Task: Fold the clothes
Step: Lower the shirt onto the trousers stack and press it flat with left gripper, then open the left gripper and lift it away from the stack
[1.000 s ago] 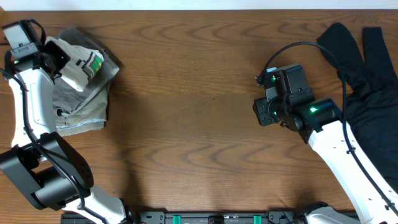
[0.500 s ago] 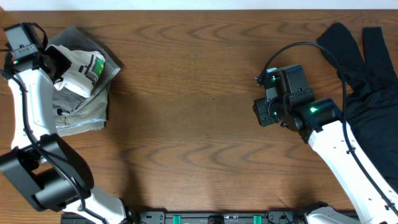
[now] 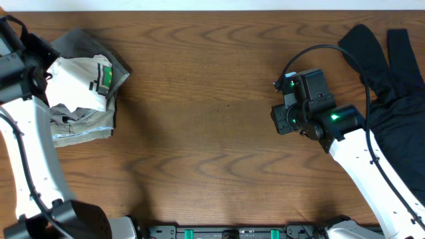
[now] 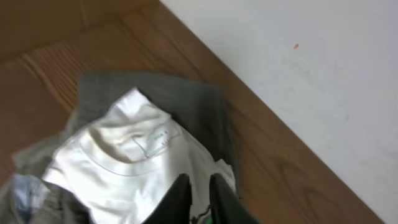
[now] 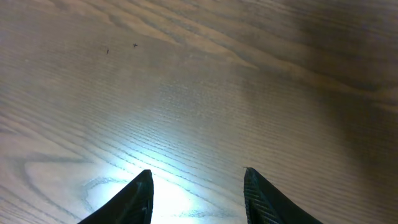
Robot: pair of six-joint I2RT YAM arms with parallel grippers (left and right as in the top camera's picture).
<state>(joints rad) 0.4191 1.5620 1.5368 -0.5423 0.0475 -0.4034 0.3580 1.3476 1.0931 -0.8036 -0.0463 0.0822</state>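
Observation:
The white T-shirt (image 3: 80, 83) with a green-and-black print lies crumpled on the grey and khaki trousers (image 3: 86, 123) at the far left. My left gripper (image 3: 45, 70) is at the shirt's left edge. In the left wrist view its fingers (image 4: 198, 190) are almost together, empty above the shirt (image 4: 118, 168). The collar shows ahead of them. My right gripper (image 3: 275, 121) is open and empty low over bare wood (image 5: 198, 180). The long black garment (image 3: 392, 86) lies spread at the far right.
The pale wall (image 4: 323, 74) runs along the table's back edge just behind the pile. The brown wooden table (image 3: 199, 119) lies between the two arms. The right arm's white link (image 3: 372, 172) runs beside the black garment.
My left arm has moved left and up. The T-shirt has gone from a raised bundle to a flatter, wider heap spread toward the front over the trousers. The right arm has not moved.

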